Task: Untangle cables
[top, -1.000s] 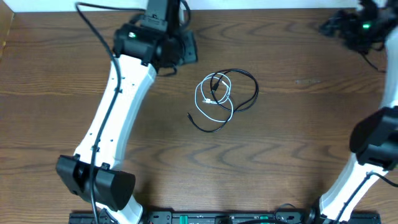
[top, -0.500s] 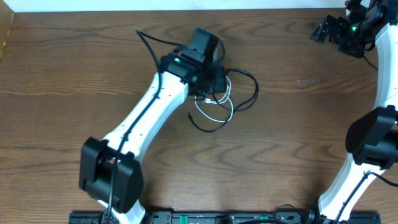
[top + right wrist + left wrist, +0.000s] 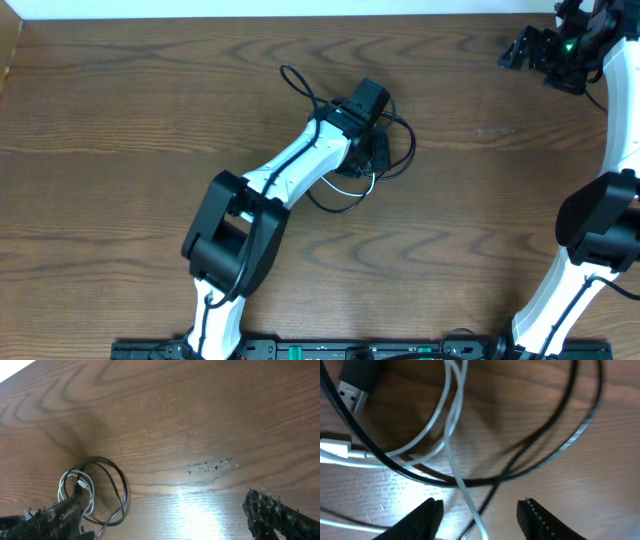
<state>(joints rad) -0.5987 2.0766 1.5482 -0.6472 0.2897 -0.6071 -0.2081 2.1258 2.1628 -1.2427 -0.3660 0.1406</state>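
Overhead, my left gripper [image 3: 368,152] hangs right over the cables [image 3: 411,150], which lie looped together on the wooden table [image 3: 120,130] just toward 1 o'clock of its middle; one dark loop reaches out from under my wrist toward 3 o'clock, another toward 7 o'clock; a white stretch shows below my gripper; the rest is hidden beneath me. Seen from my left wrist, my left fingers [image 3: 427,517] stand partly apart and hold nothing; the white cable [image 3: 451,425] runs from 12 o'clock down to 6 o'clock, into the gap between them; the black cable [image 3: 560,410] sweeps in from 1 o'clock and crosses it just above my fingertips; a black plug [image 3: 357,380] with a silvery end lies at 10 o'clock; a white plug end [image 3: 334,450] lies at 9 o'clock. My right gripper [image 3: 535,52] sits far off at 2 o'clock, well apart from the cables; my right fingers [image 3: 272,512] are spread wide with only bare wood between them; from that wrist the coil shows at 8 o'clock.
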